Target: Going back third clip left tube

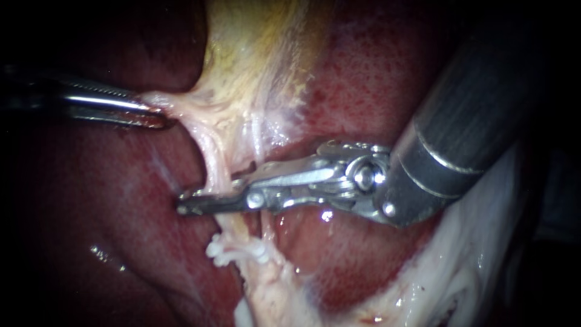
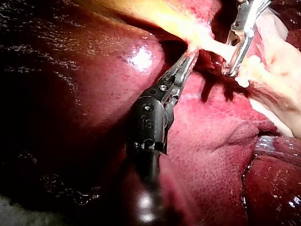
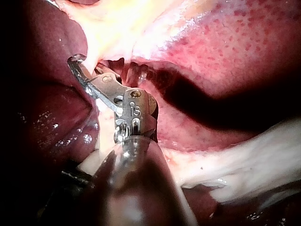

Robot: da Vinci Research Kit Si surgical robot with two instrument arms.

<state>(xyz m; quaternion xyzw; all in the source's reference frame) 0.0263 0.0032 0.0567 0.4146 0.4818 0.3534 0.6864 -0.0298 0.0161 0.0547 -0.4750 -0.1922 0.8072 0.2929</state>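
My right instrument [image 1: 206,195] reaches in from the upper right, its two jaws lying across the left tube [image 1: 213,158]. One jaw passes in front of the tube and the other behind it, with a gap between them. Below the jaws, white clips [image 1: 218,253] sit on the tubes. In the left wrist view the pale tube runs through the open jaws of the right instrument [image 2: 229,68]. My left instrument [image 1: 158,115] is shut on a pale fold of tissue [image 1: 175,103] under the yellowish gallbladder [image 1: 254,54] and holds it out to the left; its jaws [image 2: 190,52] show the same hold.
Dark red liver [image 1: 121,200] lies around and under both instruments. A second tube [image 1: 261,136] runs just right of the left one. Pale fatty tissue [image 1: 472,260] lies at the lower right, beneath the right instrument's thick shaft [image 1: 472,115].
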